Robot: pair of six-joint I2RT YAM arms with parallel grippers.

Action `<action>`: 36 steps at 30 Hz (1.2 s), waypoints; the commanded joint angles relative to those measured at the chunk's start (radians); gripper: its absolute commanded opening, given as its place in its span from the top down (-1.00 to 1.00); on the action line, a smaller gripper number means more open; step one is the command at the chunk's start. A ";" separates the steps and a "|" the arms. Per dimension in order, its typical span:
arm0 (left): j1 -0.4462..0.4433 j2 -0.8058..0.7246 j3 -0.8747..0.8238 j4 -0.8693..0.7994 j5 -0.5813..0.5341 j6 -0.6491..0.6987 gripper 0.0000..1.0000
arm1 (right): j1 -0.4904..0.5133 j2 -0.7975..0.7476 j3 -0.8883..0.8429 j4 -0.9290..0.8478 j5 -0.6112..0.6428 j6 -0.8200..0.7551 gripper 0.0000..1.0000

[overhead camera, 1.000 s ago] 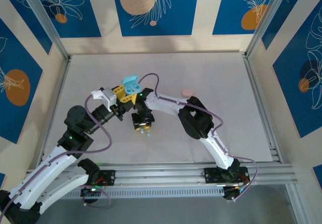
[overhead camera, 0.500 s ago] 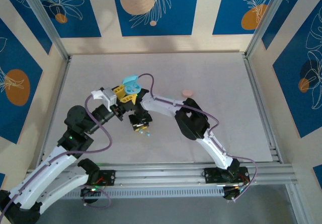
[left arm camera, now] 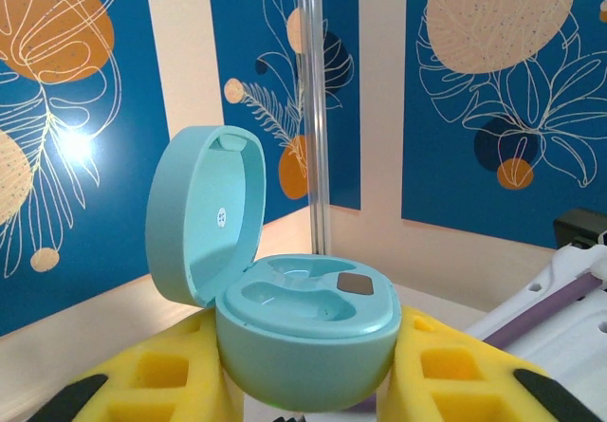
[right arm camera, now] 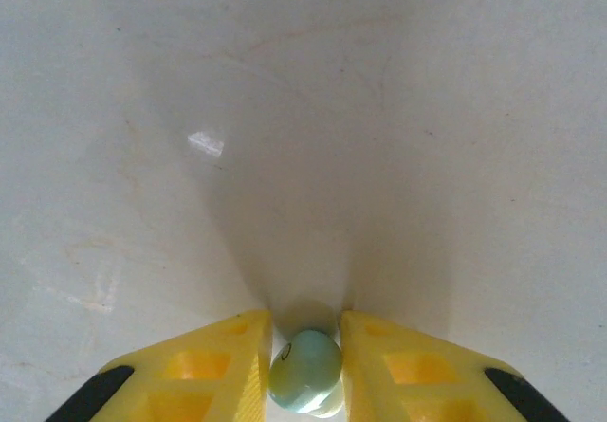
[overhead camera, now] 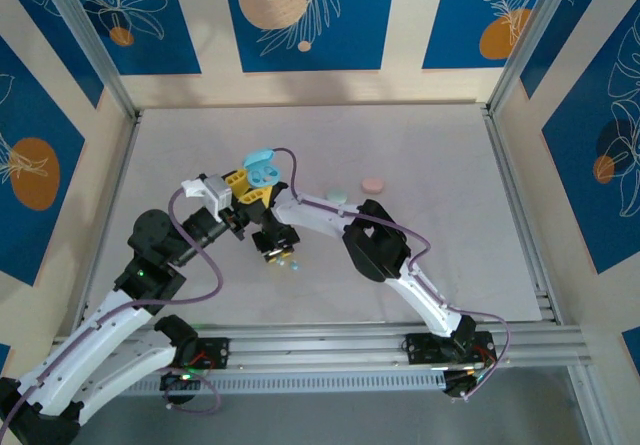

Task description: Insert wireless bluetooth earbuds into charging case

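My left gripper [left arm camera: 308, 389] is shut on a pale blue charging case [left arm camera: 294, 322], holding it off the table with its lid [left arm camera: 204, 213] hinged open and both sockets bare. From above, the case [overhead camera: 262, 171] sits over the left gripper [overhead camera: 251, 188]. My right gripper [right arm camera: 305, 325] points down at the table, its yellow fingers [right arm camera: 223, 365] pressed on either side of a pale blue earbud [right arm camera: 305, 370]. The right gripper [overhead camera: 277, 253] stands just in front of the left one, with tiny pale blue earbuds [overhead camera: 289, 263] at its tips.
A mint case [overhead camera: 337, 196] and a pink case [overhead camera: 372, 183] lie shut on the white table [overhead camera: 440, 165] behind the right arm. Metal frame posts and patterned walls ring the table. Bare surface stretches right and far.
The right arm has swung a little to the left, uncovering the mint case behind it. Its gripper stays low at the earbuds. The left arm and case have not moved.
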 commanded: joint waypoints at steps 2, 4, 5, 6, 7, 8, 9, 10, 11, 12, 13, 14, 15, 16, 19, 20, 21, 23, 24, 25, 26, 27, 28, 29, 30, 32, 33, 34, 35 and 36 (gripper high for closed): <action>-0.007 -0.009 0.025 0.020 0.001 -0.008 0.51 | 0.007 0.027 0.019 -0.035 0.005 -0.008 0.53; -0.006 -0.009 0.025 0.020 0.001 -0.008 0.51 | 0.005 0.026 0.020 -0.035 0.001 -0.009 0.53; -0.006 -0.009 0.026 0.020 0.001 -0.007 0.51 | 0.005 0.026 0.019 -0.034 -0.002 -0.011 0.54; -0.007 -0.010 0.024 0.019 -0.001 -0.007 0.51 | 0.005 0.025 0.019 -0.034 -0.007 -0.013 0.54; -0.007 -0.010 0.025 0.018 -0.002 -0.008 0.51 | 0.004 0.020 0.016 -0.032 -0.011 -0.013 0.54; -0.007 -0.010 0.024 0.017 -0.002 -0.007 0.51 | 0.004 0.016 0.012 -0.027 -0.016 -0.014 0.54; -0.007 -0.010 0.024 0.018 -0.002 -0.008 0.52 | 0.002 0.009 0.006 -0.023 -0.022 -0.014 0.55; -0.007 -0.010 0.025 0.015 -0.003 -0.008 0.52 | -0.002 -0.001 -0.003 -0.015 -0.030 -0.013 0.55; -0.007 -0.010 0.024 0.014 -0.004 -0.008 0.52 | -0.008 -0.019 -0.019 -0.001 -0.046 -0.015 0.55; -0.007 -0.010 0.024 0.014 -0.005 -0.006 0.51 | -0.014 -0.040 -0.038 0.016 -0.059 -0.014 0.55; -0.006 -0.010 0.024 0.012 -0.008 -0.006 0.51 | -0.023 -0.069 -0.064 0.041 -0.074 -0.015 0.55; -0.007 -0.011 0.025 0.011 -0.010 -0.006 0.51 | -0.031 -0.103 -0.096 0.073 -0.100 -0.019 0.55; -0.007 -0.012 0.025 0.011 -0.012 -0.005 0.51 | -0.041 -0.135 -0.124 0.100 -0.124 -0.020 0.55; -0.007 -0.010 0.024 0.011 -0.014 -0.005 0.51 | -0.054 -0.172 -0.157 0.132 -0.152 -0.023 0.55; -0.007 -0.007 0.024 0.012 -0.016 -0.003 0.52 | -0.106 -0.278 -0.258 0.223 -0.262 -0.027 0.55; -0.007 -0.004 0.024 0.012 -0.016 -0.003 0.52 | -0.129 -0.318 -0.297 0.254 -0.304 -0.025 0.55; -0.007 -0.002 0.024 0.013 -0.016 -0.003 0.51 | -0.151 -0.351 -0.331 0.284 -0.348 -0.025 0.55; -0.007 0.005 0.024 0.016 -0.014 -0.004 0.52 | -0.207 -0.427 -0.421 0.364 -0.468 -0.021 0.55; -0.007 0.007 0.024 0.018 -0.013 -0.006 0.51 | -0.235 -0.459 -0.465 0.405 -0.527 -0.013 0.55; -0.007 0.009 0.025 0.019 -0.013 -0.006 0.52 | -0.268 -0.497 -0.514 0.454 -0.598 -0.004 0.55; -0.007 0.013 0.024 0.023 -0.014 -0.007 0.52 | -0.301 -0.531 -0.560 0.499 -0.664 0.006 0.55; -0.007 0.016 0.022 0.025 -0.013 -0.007 0.52 | -0.328 -0.558 -0.599 0.530 -0.712 0.012 0.55; -0.007 0.020 0.020 0.030 -0.013 -0.008 0.52 | -0.358 -0.587 -0.634 0.557 -0.761 0.011 0.55; -0.007 0.024 0.019 0.033 -0.012 -0.008 0.51 | -0.384 -0.619 -0.665 0.577 -0.802 0.004 0.55; -0.006 0.028 0.018 0.035 -0.012 -0.009 0.52 | -0.405 -0.641 -0.688 0.590 -0.837 -0.007 0.55; -0.007 0.039 0.011 0.045 -0.010 -0.010 0.52 | -0.455 -0.690 -0.730 0.604 -0.913 -0.029 0.55; -0.007 0.046 0.009 0.050 -0.007 -0.011 0.52 | -0.476 -0.710 -0.750 0.617 -0.945 -0.031 0.55; -0.007 0.053 0.005 0.056 -0.006 -0.011 0.51 | -0.501 -0.731 -0.772 0.632 -0.993 -0.033 0.55; -0.007 0.059 0.002 0.058 -0.006 -0.011 0.51 | -0.521 -0.749 -0.786 0.640 -1.019 -0.033 0.55; -0.006 0.066 -0.003 0.063 -0.003 -0.010 0.51 | -0.541 -0.770 -0.801 0.650 -1.045 -0.033 0.55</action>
